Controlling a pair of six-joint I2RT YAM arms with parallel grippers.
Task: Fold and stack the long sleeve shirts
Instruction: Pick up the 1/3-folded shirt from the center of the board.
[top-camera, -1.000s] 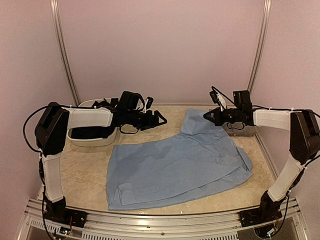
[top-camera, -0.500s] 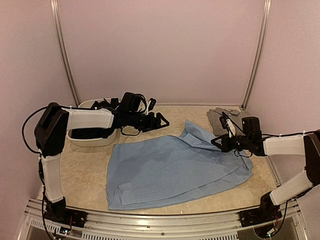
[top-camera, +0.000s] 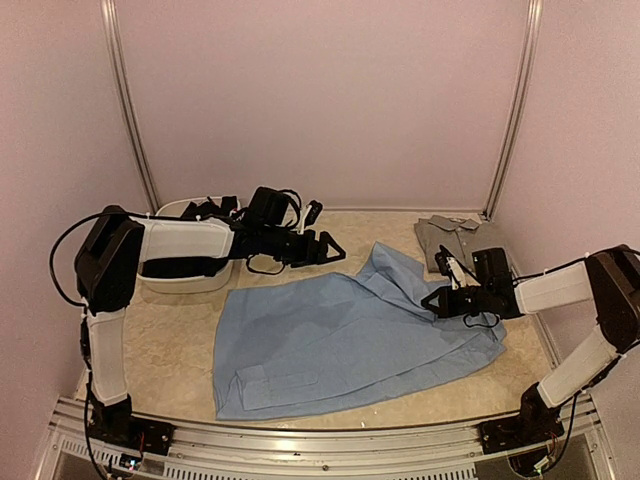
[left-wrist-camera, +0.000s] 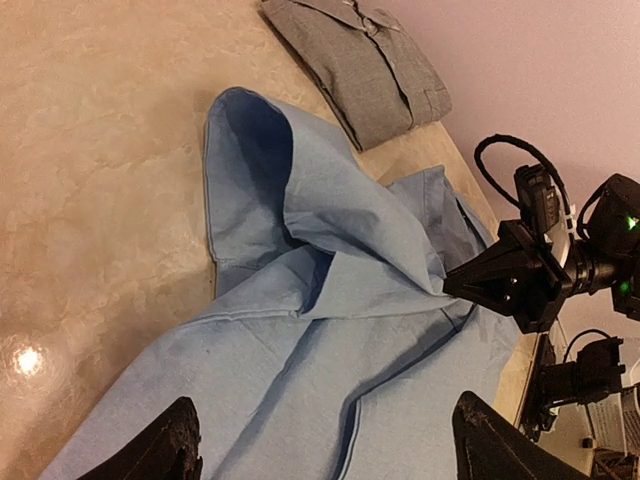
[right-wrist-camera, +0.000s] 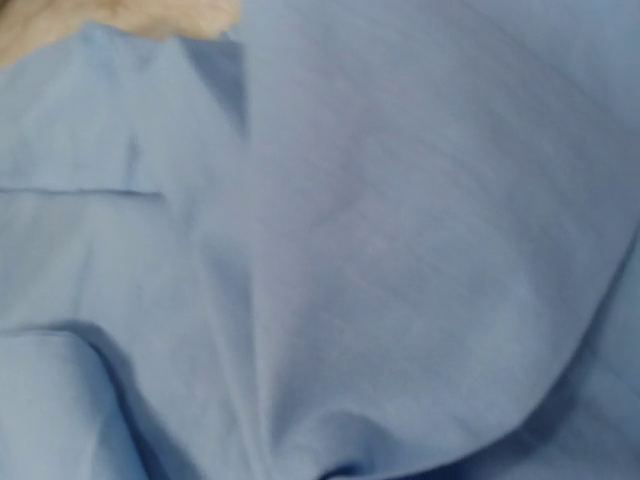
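The light blue shirt (top-camera: 340, 340) lies spread across the middle of the table, with a raised fold at its far right. It also fills about half of the left wrist view (left-wrist-camera: 330, 330) and nearly all of the right wrist view (right-wrist-camera: 380, 250). My right gripper (top-camera: 432, 301) is low over that fold and looks shut on the cloth; its tip also shows in the left wrist view (left-wrist-camera: 462, 282). Its fingers are hidden in its own view. My left gripper (top-camera: 332, 247) is open and empty above the shirt's far edge (left-wrist-camera: 325, 450). The grey shirt (top-camera: 456, 238) lies folded at the back right (left-wrist-camera: 360, 60).
A white tub (top-camera: 186, 282) stands at the back left with something dark in it, partly behind my left arm. Walls close in the back and both sides. The metal rail (top-camera: 320, 440) runs along the near edge.
My right gripper has come down and toward the near right with the shirt's fold, lowering it onto the shirt and uncovering the grey shirt. My left gripper has edged right.
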